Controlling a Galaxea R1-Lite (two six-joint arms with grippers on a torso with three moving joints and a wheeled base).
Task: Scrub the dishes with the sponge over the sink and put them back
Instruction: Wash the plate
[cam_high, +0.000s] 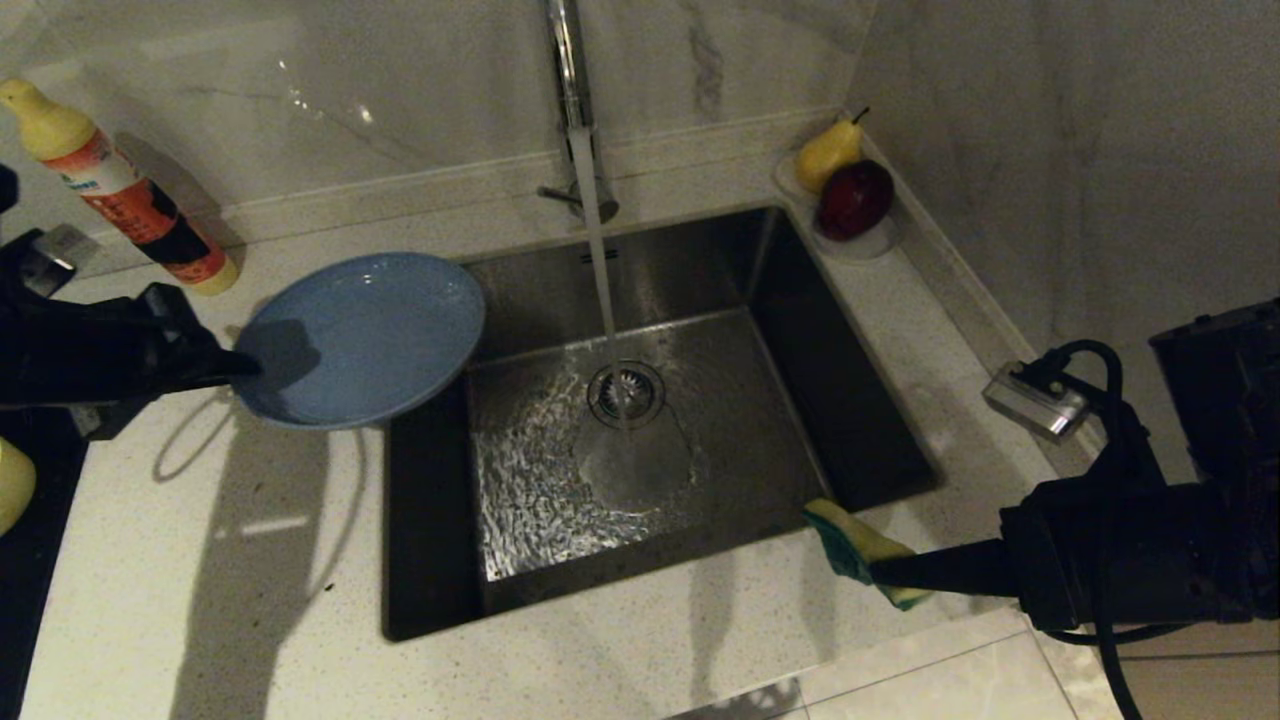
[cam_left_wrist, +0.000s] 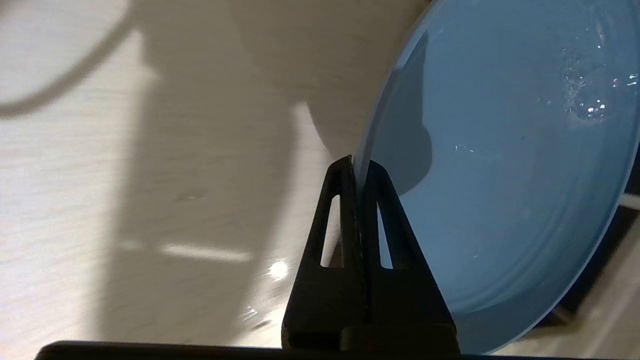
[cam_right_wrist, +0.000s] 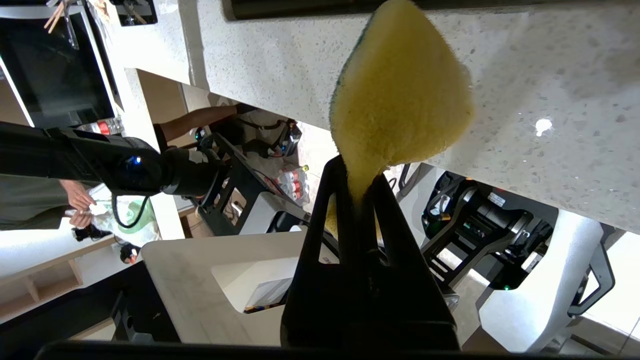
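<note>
**Plate pinched, sponge waiting at sink edge**

While I hold the light-blue plate (cam_high: 362, 338) by its rim at 9 o'clock, left gripper (cam_high: 235, 368) clamped tight on it, plate hangs over the sink's (cam_high: 850, 420) 10 o'clock corner, wet drops on its face. Right gripper (cam_high: 885, 572) pinches the sponge (cam_high: 856, 548) at the sink's 4 o'clock lip, over the counter (cam_high: 250, 560). Tap water (cam_high: 600, 270) runs onto the drain (cam_high: 626, 393). Step, I judge: plate scrub or return. Next needs plate and sponge brought together, else plate set down at 9 o'clock.
</note>
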